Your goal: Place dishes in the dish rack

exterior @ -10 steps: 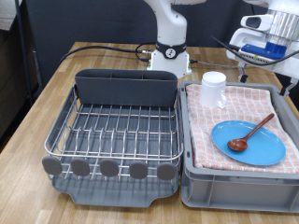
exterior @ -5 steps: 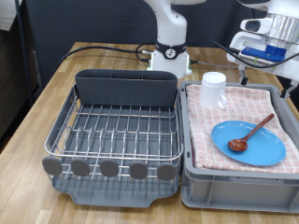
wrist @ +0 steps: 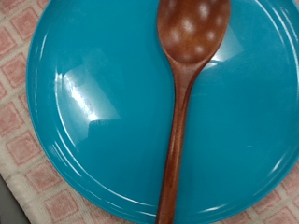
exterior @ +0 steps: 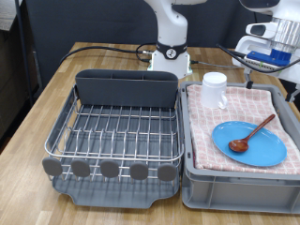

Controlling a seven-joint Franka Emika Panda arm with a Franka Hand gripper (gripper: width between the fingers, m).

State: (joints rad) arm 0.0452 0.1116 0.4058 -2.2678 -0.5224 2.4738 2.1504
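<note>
The light-blue plate lies flat on the pink checked cloth in the grey tub. The reddish-brown wooden spoon lies across it, bowl down on the plate. The white cup stands at the tub's far corner. The dish rack stands at the exterior view's left and holds no dishes. My gripper hangs high above the tub at the exterior view's top right, and its fingertips show. The wrist view looks straight down on the plate and the spoon.
The grey tub with the pink checked cloth stands right beside the rack. The rack's tall utensil box is at its far side, and round tabs line its near edge. The robot base and cables lie behind.
My hand has moved a little towards the exterior view's right and down. The plate, spoon and cup have not moved.
</note>
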